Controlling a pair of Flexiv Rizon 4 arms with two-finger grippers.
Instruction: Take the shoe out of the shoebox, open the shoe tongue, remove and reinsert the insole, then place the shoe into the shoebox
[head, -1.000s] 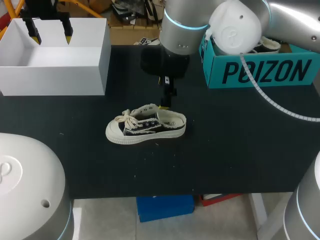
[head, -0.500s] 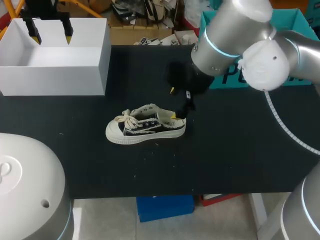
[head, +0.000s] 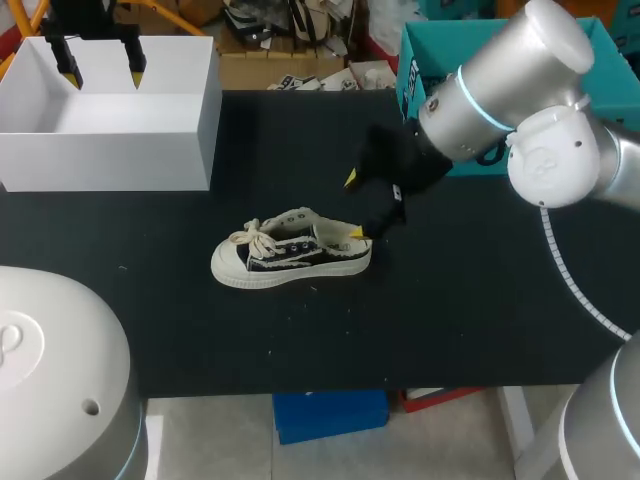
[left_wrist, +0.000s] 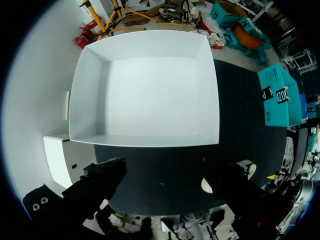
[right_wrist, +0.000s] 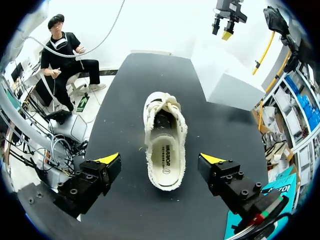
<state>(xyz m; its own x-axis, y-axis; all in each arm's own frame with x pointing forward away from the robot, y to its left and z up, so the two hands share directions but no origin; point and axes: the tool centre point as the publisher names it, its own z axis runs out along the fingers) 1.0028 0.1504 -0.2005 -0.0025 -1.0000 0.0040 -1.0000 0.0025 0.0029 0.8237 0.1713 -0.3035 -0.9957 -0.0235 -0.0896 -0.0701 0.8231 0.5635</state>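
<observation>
Shoe (head: 291, 252) sat upright on its sole near the middle of the black table (head: 480, 300), a bit left of center in the head view. Its toe pointed to the left of the frame and its heel to the right. Cream canvas with black side panels, frayed edges, laces tied in a bow near the toe.

Right gripper (head: 354, 205) came in from the upper right and hung just by the heel, fingers spread wide and gripping nothing. From the head view the lower yellow tip looked right at the heel rim, and I honestly couldn't tell if it touched. In the right wrist view the heel end lay between the two open fingers, with clear gaps on both sides, and you could see the insole lying inside the shoe.

Left gripper (head: 100, 68) was way off in the upper left of the frame, above the open white box (head: 110, 150), fingers also spread apart and holding nothing. Nothing showed inside the box in the left wrist view.

A teal box (head: 415, 60) stood at the upper right, partly behind the right arm.
</observation>
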